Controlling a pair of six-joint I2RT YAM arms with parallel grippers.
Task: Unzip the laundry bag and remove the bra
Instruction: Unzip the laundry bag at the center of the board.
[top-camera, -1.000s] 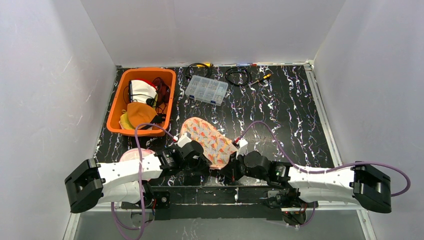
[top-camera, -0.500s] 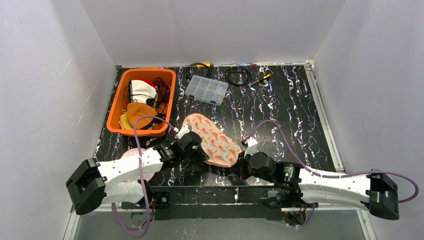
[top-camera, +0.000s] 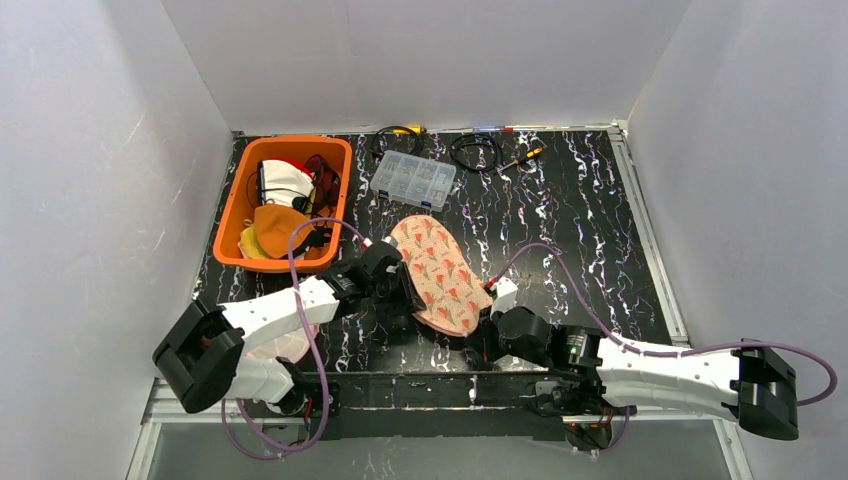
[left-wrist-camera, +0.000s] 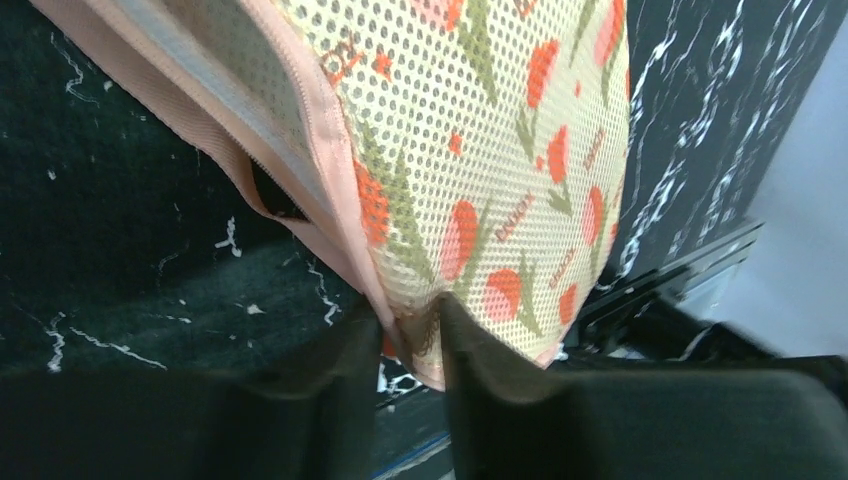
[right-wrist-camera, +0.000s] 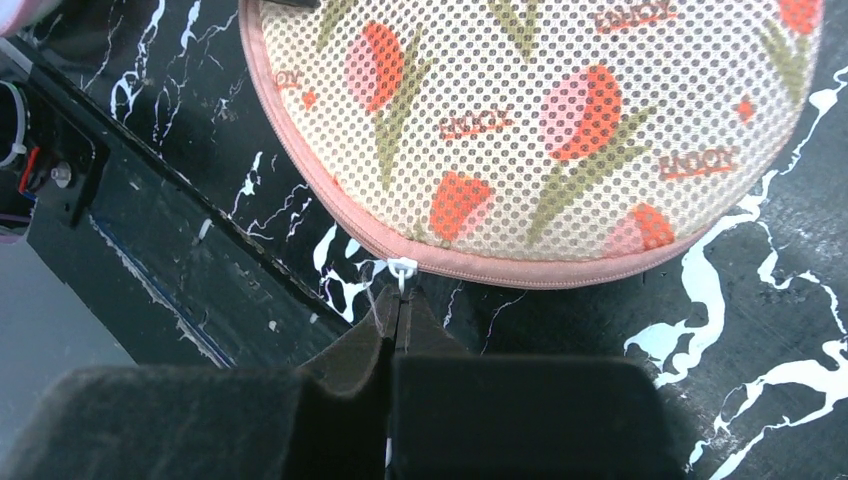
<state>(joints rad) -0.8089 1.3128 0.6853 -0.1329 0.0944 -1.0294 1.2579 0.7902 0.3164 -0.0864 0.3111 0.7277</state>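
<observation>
The laundry bag (top-camera: 438, 272) is an oval mesh pouch with a tulip print and pink trim, lying tilted on the black marbled table. My left gripper (top-camera: 404, 292) is slightly open around the bag's pink-trimmed left edge (left-wrist-camera: 412, 335), mesh between its fingers. A short dark gap in the zipper (left-wrist-camera: 275, 195) shows beside that gripper. My right gripper (top-camera: 482, 335) is at the bag's near end, shut on the white zipper pull (right-wrist-camera: 402, 268), which sits at its fingertips (right-wrist-camera: 398, 300). The bra is hidden.
An orange bin (top-camera: 240, 200) of cloths and cables stands at the back left. A clear compartment box (top-camera: 413, 180) and loose cables (top-camera: 474, 150) lie along the back. A pale pink item (top-camera: 297, 340) lies partly under my left arm. The table's near rail (right-wrist-camera: 150, 200) runs close by.
The bag has swung round and slid away from the near edge, its far end turning right. My left gripper went forward with the bag's edge; the right one stayed on the pull.
</observation>
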